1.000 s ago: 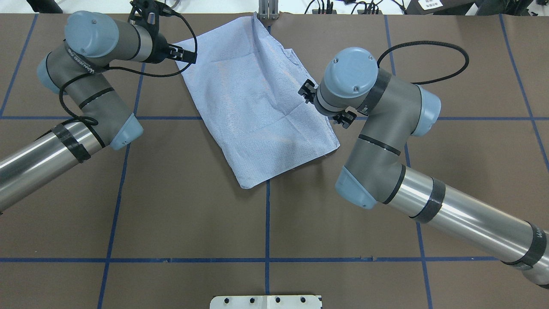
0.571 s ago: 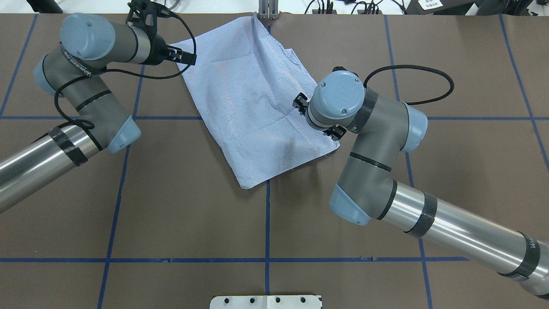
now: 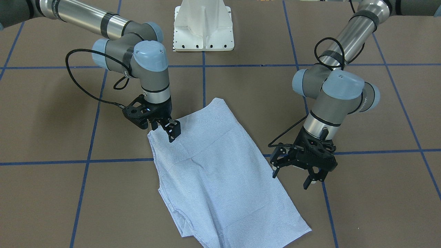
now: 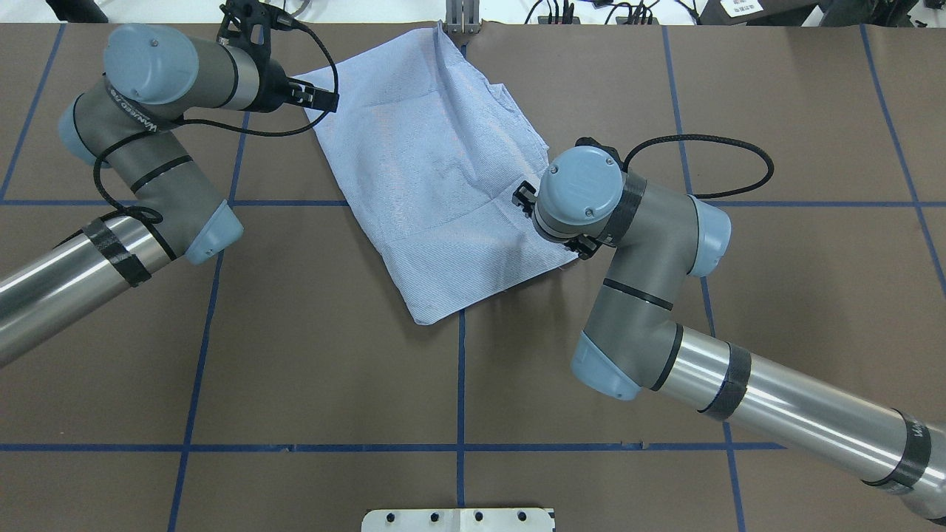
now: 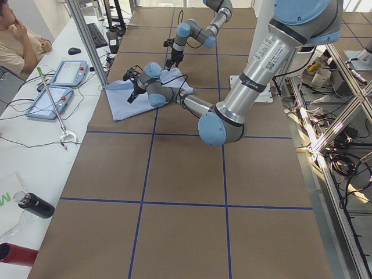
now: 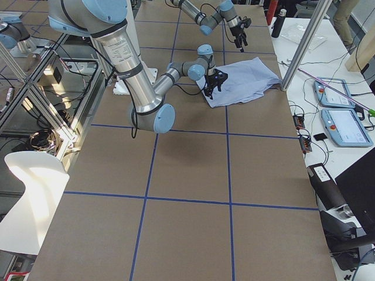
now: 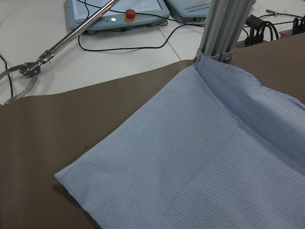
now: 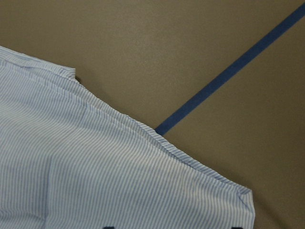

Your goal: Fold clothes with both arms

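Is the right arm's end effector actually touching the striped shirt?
Cannot tell. In the front-facing view the right end effector overlaps the shirt near its edge, but no view plainly shows contact or a gap.

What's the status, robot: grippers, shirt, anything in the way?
Left gripper open beside shirt. Right gripper open over its edge. Shirt mostly flat, far corner against metal post.

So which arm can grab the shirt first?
Probably the right: the right fingers are open directly over the shirt edge, while the left fingers hover beside it, over the table.
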